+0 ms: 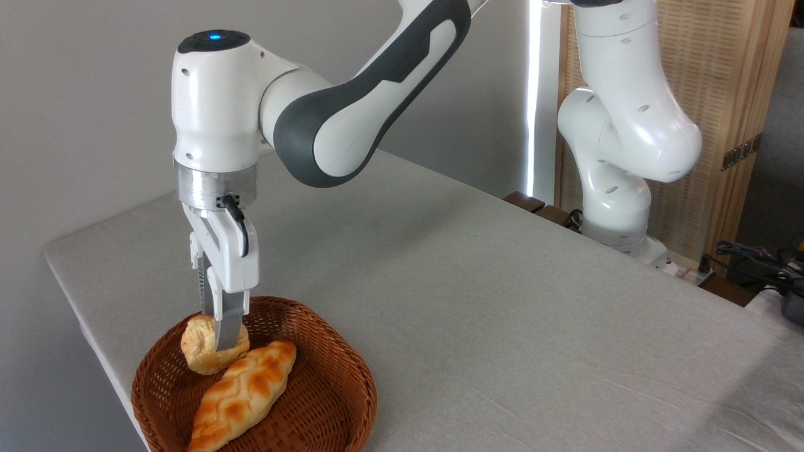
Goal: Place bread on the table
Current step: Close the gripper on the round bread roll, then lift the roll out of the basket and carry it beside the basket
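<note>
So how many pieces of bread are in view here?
2, both in the brown wicker basket: a small round pale-golden bun at its back left under the gripper, and a long braided loaf alongside. None visibly hidden.

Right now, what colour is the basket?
Brown woven wicker basket, shown clearly in the fixed camera view.
</note>
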